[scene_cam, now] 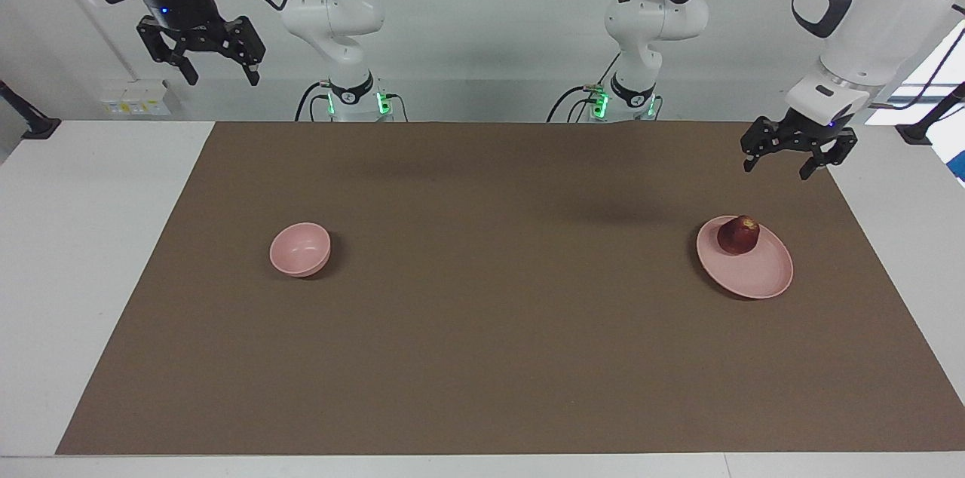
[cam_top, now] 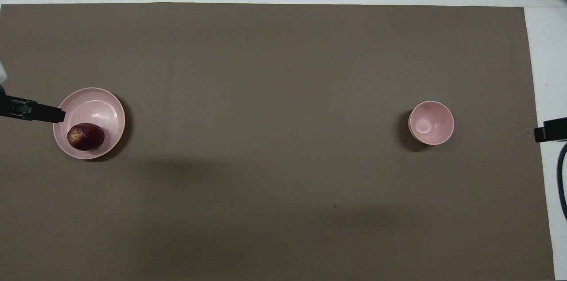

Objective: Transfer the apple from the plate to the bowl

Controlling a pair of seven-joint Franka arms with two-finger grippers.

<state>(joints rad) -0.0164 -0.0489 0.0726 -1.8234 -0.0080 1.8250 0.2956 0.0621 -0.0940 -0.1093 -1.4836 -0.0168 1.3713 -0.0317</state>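
1. The apple [scene_cam: 738,235] lies on the plate [scene_cam: 758,274], on the part nearer to the robots, toward the left arm's end of the surface [scene_cam: 482,357].
2. The left end effector [scene_cam: 776,165] hangs in the air over the brown mat [scene_cam: 482,327] near the plate, pointing down, fingers spread, holding nothing.
3. The bowl [scene_cam: 300,249] stands well apart, toward the right arm's end.
4. The right end effector [scene_cam: 221,76] waits high up, fingers spread.

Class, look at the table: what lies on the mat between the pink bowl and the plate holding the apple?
Nothing: only bare brown mat lies between the bowl and the plate with the apple. Both views show it.
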